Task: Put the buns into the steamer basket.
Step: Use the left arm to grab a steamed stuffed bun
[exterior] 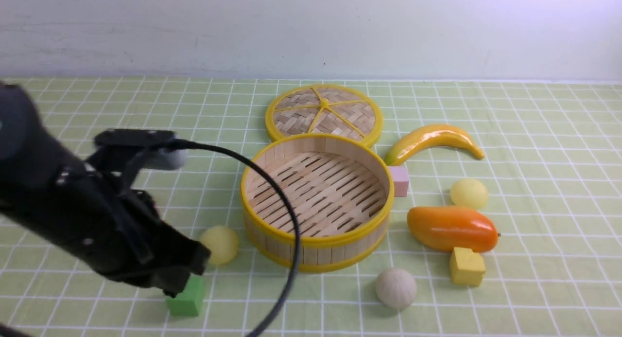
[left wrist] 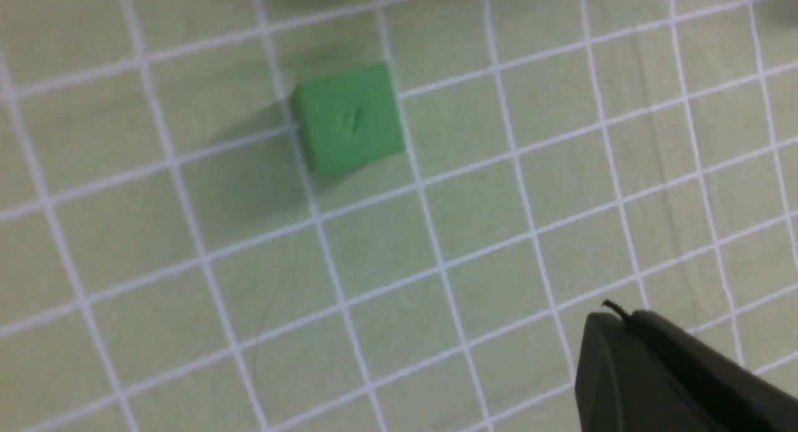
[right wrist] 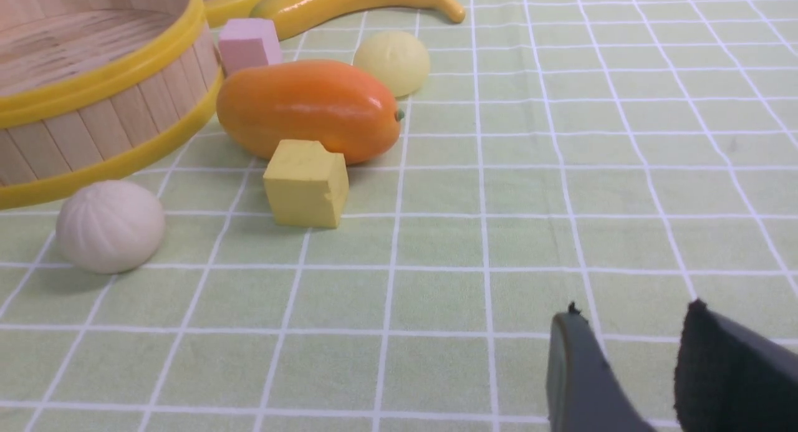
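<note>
Checked cloth (exterior: 534, 259), round slatted steamer basket (exterior: 354, 244)

Woven lid (exterior: 324, 114), banana (exterior: 432, 140), mango (exterior: 451, 227) — w/ pink cube (exterior: 400, 180), yellow cube (exterior: 466, 266), green cube (exterior: 189, 300).

Three buns are counted: one pale yellow bun (exterior: 220, 244) at the near left, a second pale yellow bun (exterior: 469, 193) at the right, and one off-white pleated bun (exterior: 396, 288) nearest. One steamer basket (exterior: 340, 253) and one woven lid (exterior: 324, 114) are seen. Three cubes are found: one green cube (exterior: 187, 300), one pink cube (exterior: 400, 180), one yellow cube (exterior: 466, 266). One banana (exterior: 432, 140) and one mango (exterior: 452, 227) are counted.
</note>
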Robot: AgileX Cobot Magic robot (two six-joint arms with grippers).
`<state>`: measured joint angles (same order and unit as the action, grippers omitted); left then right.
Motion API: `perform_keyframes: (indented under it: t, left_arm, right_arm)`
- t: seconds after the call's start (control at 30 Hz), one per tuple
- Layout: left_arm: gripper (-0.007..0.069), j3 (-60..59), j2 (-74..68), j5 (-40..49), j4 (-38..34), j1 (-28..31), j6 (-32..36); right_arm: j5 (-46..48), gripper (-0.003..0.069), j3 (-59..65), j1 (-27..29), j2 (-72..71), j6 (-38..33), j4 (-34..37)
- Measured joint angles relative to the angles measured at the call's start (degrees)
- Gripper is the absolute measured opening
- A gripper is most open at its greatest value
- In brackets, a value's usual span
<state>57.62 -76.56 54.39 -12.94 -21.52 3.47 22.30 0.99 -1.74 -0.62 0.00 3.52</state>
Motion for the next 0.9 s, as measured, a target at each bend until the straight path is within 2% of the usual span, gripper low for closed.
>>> perform_keyframes:
  t: [0.13,0.27,0.33,0.47,0.53,0.67,0.73,0.9]
  left_arm:
    - [-0.0013,6.9,-9.4,-0.6,4.3,-0.9,0.8]
    - [-0.0013,11.6,-15.0,-1.1,4.4,0.3,1.7]
    - [-0.001,15.0,-18.7,-1.7,4.4,0.8,4.6]
    - [0.0048,17.3,-22.9,-2.7,4.4,1.0,9.3]
    - [0.0127,17.7,-25.1,-3.7,4.9,1.0,10.6]
    - [0.0231,17.8,-27.7,-6.3,6.1,1.0,11.2]
    - [0.025,17.8,-28.6,-7.7,6.8,1.0,11.3]
    - [0.0244,17.8,-30.4,-10.2,9.0,1.1,11.3]
  right_arm:
    - [0.0,0.0241,0.0,0.0,0.0,0.0,0.0]
    - [0.0,0.0241,0.0,0.0,0.0,0.0,0.0]
    - [0.0,0.0241,0.0,0.0,0.0,0.0,0.0]
    - [0.0,0.0241,0.0,0.0,0.0,0.0,0.0]
    - [0.0,0.0241,0.0,0.0,0.0,0.0,0.0]
    - [0.0,0.0241,0.0,0.0,0.0,0.0,0.0]
    - [0.0,0.0241,0.0,0.0,0.0,0.0,0.0]
    - [0.0,0.0241,0.0,0.0,0.0,0.0,0.0]
